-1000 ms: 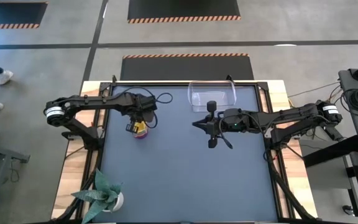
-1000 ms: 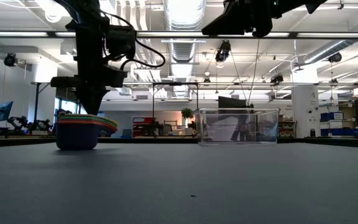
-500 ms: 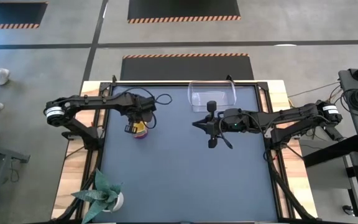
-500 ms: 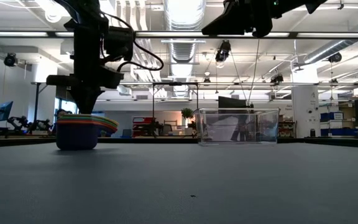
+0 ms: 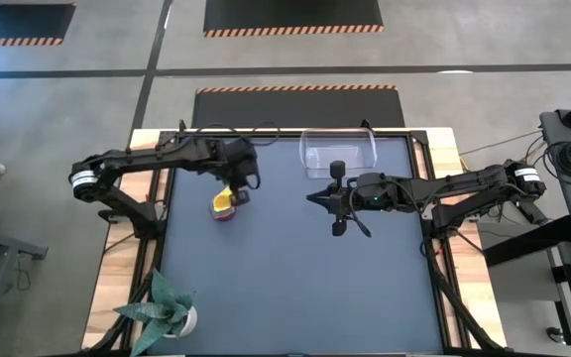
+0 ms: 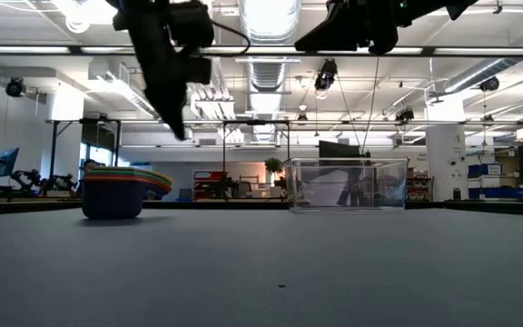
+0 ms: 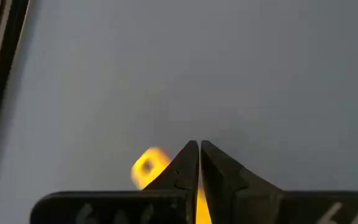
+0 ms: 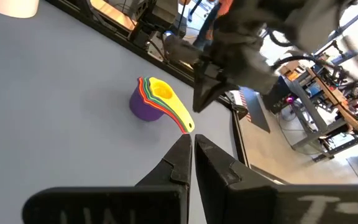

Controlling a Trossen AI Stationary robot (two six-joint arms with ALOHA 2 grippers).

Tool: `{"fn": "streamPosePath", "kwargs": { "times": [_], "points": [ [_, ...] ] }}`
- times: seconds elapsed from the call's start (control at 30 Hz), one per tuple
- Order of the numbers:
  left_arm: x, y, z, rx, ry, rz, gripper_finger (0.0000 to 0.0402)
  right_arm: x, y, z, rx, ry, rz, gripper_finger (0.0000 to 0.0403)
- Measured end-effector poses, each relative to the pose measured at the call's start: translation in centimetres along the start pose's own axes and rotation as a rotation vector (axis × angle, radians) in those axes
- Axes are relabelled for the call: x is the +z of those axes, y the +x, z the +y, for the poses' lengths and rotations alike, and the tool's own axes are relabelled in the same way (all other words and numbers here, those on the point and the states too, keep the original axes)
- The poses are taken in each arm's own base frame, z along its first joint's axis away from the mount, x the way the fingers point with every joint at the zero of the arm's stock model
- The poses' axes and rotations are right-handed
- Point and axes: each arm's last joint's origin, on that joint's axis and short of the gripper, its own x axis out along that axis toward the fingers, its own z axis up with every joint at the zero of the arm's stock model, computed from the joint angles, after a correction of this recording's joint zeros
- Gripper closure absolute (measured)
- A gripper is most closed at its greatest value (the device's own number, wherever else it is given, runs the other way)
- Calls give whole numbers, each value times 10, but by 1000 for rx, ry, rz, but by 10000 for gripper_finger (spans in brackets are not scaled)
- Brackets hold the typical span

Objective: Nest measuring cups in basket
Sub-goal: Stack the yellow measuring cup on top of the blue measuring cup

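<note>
The measuring cups (image 5: pixel 225 204) sit nested in one stack on the table (image 5: pixel 295 288), toward nine o'clock from its middle, purple outermost and yellow innermost, their handles fanned out together. Nothing grips them. The left gripper (image 5: pixel 245 181) hangs above and just beside the stack at its one o'clock, the arm reaching in from the table's left edge with its wrist bent down; its fingers (image 7: pixel 188 163) are pressed together on nothing. In the low view that gripper (image 6: pixel 180 127) slants down, its tip clear above the cups (image 6: pixel 116 192). The basket (image 5: pixel 340 152) stands at the table's twelve o'clock edge and seems to hold nothing, though its clear walls make that hard to judge. The right gripper (image 5: pixel 312 198) waits near the centre, arm stretched level from three o'clock, fingers (image 8: pixel 180 163) closed and empty.
</note>
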Motion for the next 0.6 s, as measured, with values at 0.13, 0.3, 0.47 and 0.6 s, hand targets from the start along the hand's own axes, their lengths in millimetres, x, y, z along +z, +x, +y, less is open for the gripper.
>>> {"fn": "streamPosePath", "kwargs": {
  "times": [0.13, 0.3, 0.47, 0.6],
  "points": [
    [8, -1, -3, -24, -132, -80, 402, 0, 0, 0, 0, 0, 0, 394],
    [10, 7, -10, -37, -205, -94, 402, 0, 0, 0, 0, 0, 0, 394],
    [12, 27, -17, -42, -245, -28, 402, 0, 0, 0, 0, -1, 0, 394],
    [11, 47, -19, -33, -270, 42, 402, 0, 0, 0, 0, 0, 0, 394]
  ]
}}
